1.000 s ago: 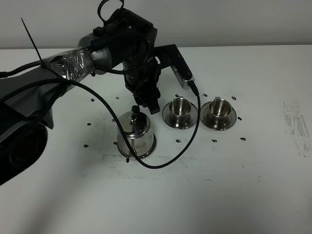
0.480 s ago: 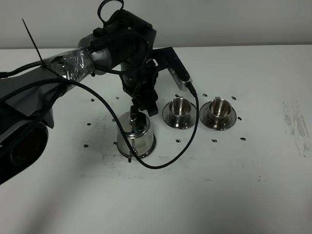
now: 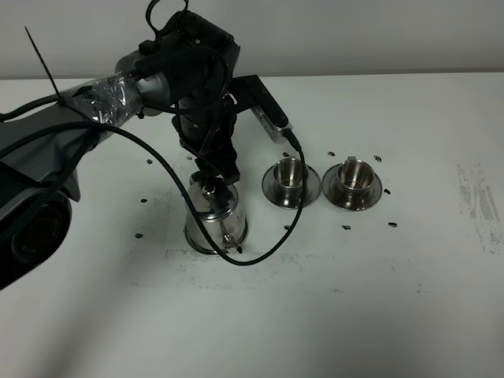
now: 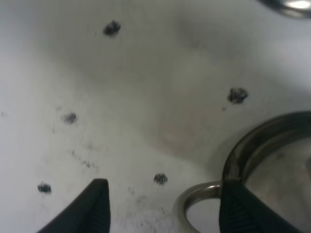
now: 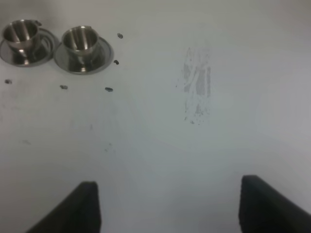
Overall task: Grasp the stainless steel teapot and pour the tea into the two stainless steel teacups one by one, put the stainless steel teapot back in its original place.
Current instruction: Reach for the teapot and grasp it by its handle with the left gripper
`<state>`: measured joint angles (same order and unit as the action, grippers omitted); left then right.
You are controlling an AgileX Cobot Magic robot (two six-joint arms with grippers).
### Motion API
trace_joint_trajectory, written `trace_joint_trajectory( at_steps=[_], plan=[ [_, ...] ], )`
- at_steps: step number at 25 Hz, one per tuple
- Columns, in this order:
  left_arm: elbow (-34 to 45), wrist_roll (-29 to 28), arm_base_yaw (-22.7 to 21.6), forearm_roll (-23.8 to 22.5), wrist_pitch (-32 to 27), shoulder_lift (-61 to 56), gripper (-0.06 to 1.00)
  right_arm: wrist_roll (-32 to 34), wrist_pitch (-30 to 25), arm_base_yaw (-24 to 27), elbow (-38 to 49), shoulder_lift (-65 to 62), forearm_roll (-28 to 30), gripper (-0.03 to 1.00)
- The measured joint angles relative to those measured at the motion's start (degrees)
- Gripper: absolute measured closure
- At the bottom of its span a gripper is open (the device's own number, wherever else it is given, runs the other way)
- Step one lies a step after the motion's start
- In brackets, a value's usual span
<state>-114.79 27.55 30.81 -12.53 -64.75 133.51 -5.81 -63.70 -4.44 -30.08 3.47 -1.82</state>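
**A:** What has changed in the last second?

**B:** The left arm has swung leftward and dropped. Its left tool (image 4: 165,187) was above the bench (image 3: 354,299), behind the pot and toward the cups. It now sits just behind the stainless steel teapot (image 3: 214,216), at the handle.

**A:** State of that tool?

**B:** Spread. In the left wrist view the loop handle (image 4: 194,204) lies between the two fingers, close against one of them, and no pinch has been made. Nothing is lifted. The teapot stands upright on the bench, left of both cups and apart from them.

**A:** Meaning for the task?

**B:** In my judgement the grasp is still to come. The tool has to close on the handle before any pouring.

**A:** Containers, left to right.

**B:** Teapot: lid on, contents hidden. No saucer lies beneath it. Left teacup (image 3: 289,171): upright on its left saucer (image 3: 269,187), interior showing bare steel with no dark tea visible. Right teacup (image 3: 351,173): the same condition, on its right saucer (image 3: 376,189), just beside the first.

**A:** And the other arm?

**B:** The right tool (image 5: 170,184) appears only in its own wrist view. Its fingers are wide apart with nothing between them, and it hangs above bare bench, well apart from the cups.
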Motion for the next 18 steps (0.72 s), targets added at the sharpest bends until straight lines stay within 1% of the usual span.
trace_joint_trajectory(
  at_steps=[4, 7, 9, 13, 15, 18],
  plan=[
    [0.00, -2.21, -0.71, -0.42, -0.62, -0.27, 0.47, -0.05, 0.00, 0.00, 0.00, 0.00, 0.00, 0.38],
    [0.00, -4.40, -1.02, -1.94, -2.39, -0.99, 0.47, -0.05, 0.00, 0.00, 0.00, 0.00, 0.00, 0.38],
    [0.00, -5.10, -1.06, -2.79, -3.49, -1.33, 0.47, -0.05, 0.00, 0.00, 0.00, 0.00, 0.00, 0.38],
    [0.00, -5.84, -1.13, -3.00, -3.49, -1.41, 0.47, -0.05, 0.00, 0.00, 0.00, 0.00, 0.00, 0.38],
    [0.00, -6.22, -1.16, -3.00, -3.00, -1.45, 0.47, -0.05, 0.00, 0.00, 0.00, 0.00, 0.00, 0.38],
    [0.00, -7.65, -1.23, -3.07, 0.71, -1.45, 0.47, -0.05, 0.00, 0.00, 0.00, 0.00, 0.00, 0.38]
  ],
)
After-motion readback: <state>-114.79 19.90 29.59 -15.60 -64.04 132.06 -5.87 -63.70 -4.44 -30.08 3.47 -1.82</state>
